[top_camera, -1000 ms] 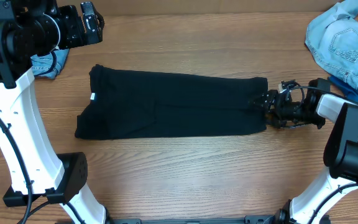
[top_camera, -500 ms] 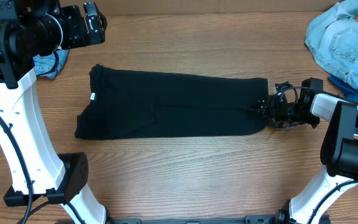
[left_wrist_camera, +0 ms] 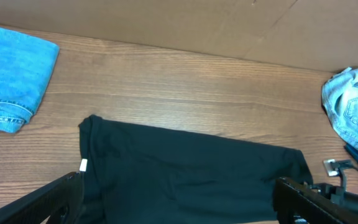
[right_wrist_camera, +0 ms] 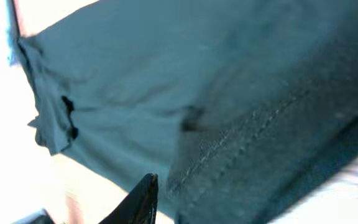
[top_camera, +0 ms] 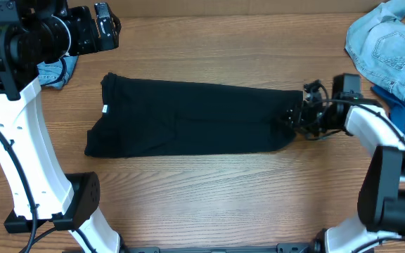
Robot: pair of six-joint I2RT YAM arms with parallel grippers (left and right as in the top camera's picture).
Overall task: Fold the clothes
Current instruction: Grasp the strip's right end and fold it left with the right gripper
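Wooden table (top_camera: 209,190) noted as the base of the scene, grain running left to right. Largest item on it: a pair of black trousers, laid flat across the middle as a long band, its wider end at the left and its narrower end at the right. Fabric is seen smooth over most of its length, slightly bunched at the right end. A heap of light-blue denim (top_camera: 385,49) is recorded at the far right corner, crumpled, well apart from the trousers. A royal-blue garment (top_camera: 403,104) is seen just near of that heap, partly hidden by the right arm. A folded light-blue denim piece (left_wrist_camera: 11,81) is noted at the far left, flat, apart from the trousers and partly covered by the left arm in the overhead view. Left gripper (top_camera: 107,27) is held above the far left of the table, clear of all cloth; its fingers (left_wrist_camera: 61,196) are seen spread wide in the wrist view, with nothing between them. Right gripper (top_camera: 295,118) is placed at the trousers' right end, touching the cloth there; in its wrist view dark fabric fills the frame and only one finger tip (right_wrist_camera: 138,202) is seen, so whether the cloth is clamped cannot be told. Smallest item: a white tag (top_camera: 105,108) at the trousers' left edge.
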